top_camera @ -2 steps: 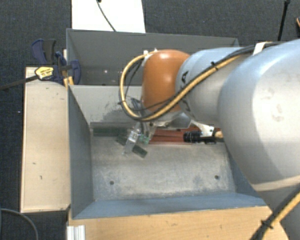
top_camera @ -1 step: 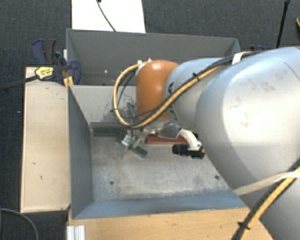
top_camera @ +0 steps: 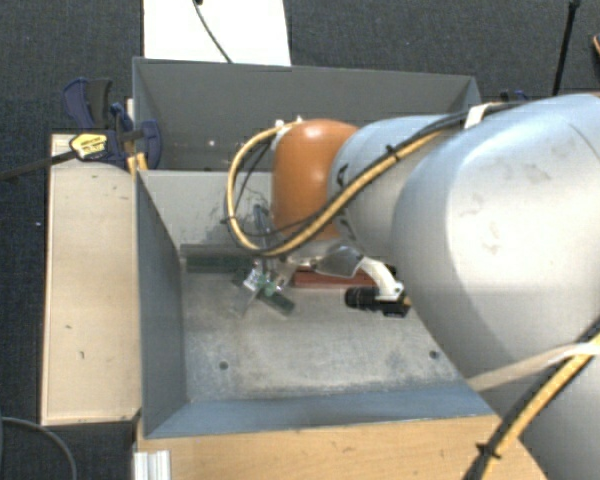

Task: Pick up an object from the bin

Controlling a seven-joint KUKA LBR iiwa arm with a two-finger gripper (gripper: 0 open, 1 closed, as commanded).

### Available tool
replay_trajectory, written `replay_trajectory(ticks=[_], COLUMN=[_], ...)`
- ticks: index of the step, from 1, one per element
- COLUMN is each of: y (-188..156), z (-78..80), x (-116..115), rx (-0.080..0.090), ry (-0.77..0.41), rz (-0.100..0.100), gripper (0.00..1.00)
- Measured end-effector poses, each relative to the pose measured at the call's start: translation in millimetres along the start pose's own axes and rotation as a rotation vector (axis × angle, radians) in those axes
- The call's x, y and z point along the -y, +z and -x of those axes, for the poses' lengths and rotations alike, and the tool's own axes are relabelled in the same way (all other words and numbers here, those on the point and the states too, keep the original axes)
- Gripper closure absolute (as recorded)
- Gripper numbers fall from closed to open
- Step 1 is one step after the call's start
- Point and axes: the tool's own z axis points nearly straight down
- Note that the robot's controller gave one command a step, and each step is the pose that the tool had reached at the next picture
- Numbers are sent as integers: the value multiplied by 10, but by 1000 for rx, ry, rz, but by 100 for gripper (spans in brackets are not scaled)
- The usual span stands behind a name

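Grey bin: metal, few loose items near back wall.
Gripper: low over back-centre floor, under orange wrist cover; grip state can't tell.
Nearest item: sm. dark-green piece, at gripper tip, contact unclear.
Others: dark-green bar just left; red-brown strip and white-black item right.

The bulky silver-grey arm carries a glossy orange cover mid-frame; yellow-black cables loop above its small metal gripper.
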Motion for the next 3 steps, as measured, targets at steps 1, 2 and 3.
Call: replay_trajectory(ticks=[1,2,3], y=[0,-337,-1127], z=[1,11,29], x=[0,-6,-24], rx=[0,2,5], ry=[-1,-3,-8], rz=[0,4,8], gripper=[100,100,100])
